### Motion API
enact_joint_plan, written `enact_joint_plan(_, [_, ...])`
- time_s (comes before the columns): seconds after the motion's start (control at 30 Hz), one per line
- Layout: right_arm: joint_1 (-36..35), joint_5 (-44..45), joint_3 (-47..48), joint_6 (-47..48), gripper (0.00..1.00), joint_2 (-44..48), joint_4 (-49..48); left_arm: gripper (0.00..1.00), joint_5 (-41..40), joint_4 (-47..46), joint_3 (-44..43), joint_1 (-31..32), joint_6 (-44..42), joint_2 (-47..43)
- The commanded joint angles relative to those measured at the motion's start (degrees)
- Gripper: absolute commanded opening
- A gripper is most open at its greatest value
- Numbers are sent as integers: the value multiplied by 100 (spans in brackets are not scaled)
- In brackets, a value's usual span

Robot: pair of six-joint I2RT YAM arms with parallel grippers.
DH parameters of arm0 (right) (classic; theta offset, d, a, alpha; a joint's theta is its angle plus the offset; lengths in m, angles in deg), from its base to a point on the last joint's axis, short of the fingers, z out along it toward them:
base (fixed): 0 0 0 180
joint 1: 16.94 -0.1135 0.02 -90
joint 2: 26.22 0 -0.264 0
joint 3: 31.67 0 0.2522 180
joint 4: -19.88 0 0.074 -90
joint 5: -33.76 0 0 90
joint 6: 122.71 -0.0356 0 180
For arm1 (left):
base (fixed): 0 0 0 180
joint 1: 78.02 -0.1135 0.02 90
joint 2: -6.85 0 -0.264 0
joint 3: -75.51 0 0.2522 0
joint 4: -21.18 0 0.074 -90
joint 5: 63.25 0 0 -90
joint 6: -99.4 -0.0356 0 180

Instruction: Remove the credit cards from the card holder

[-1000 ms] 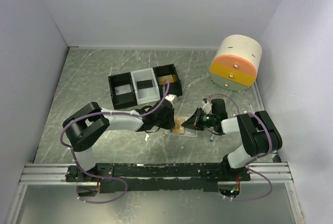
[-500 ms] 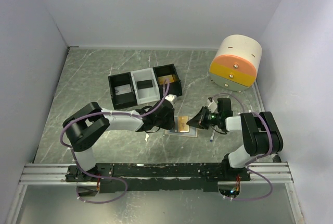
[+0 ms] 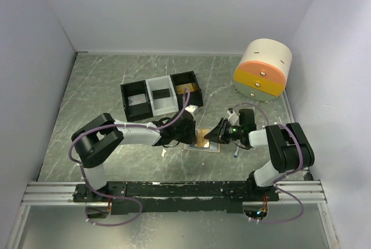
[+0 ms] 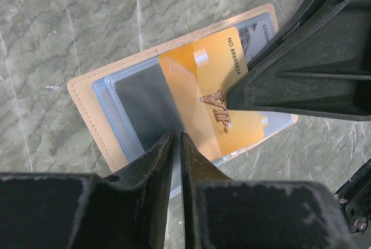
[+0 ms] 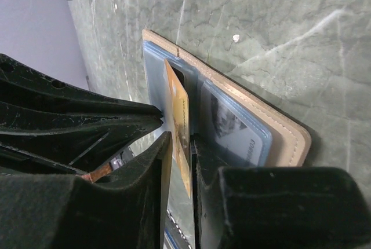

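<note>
Card holder (image 4: 87, 101), one only, is laid open on the table (image 3: 104, 87), near the middle, between two grippers. Two cards are counted: one gold card (image 4: 203, 87) seen partway out, and one pale card (image 5: 232, 127) kept in a sleeve. Left gripper (image 4: 175, 139) jaws are all but together, tips set on the holder. The gold card is flanked by right gripper (image 5: 181, 139) jaws; whether it is clamped cannot be told.

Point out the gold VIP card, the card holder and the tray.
gold VIP card (image 4: 197, 87): left wrist view, face centre.
card holder (image 4: 84, 103): left wrist view, tan left border.
tray (image 3: 165, 106): top external view, white compartment's bare floor.
</note>
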Motion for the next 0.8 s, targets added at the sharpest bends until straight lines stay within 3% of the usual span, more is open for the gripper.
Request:
enact_joint_plan(0.0, [-169,45,-23,-149,20,-151,-308,23,31,612,157,71,-115,266])
enact_joint_plan(0.1, [-234,186,-27,-167,15,-160,-279,23,12,620,177,71,-86,254])
enact_joint_plan(0.23, [-232,421,-86,-166,0,-4,-133,22,-94,656,223,71,-42,194])
enact_joint_plan(0.77, [-211,2190,413,652,0,1518,1991,30,-373,505,450,71,52,-403])
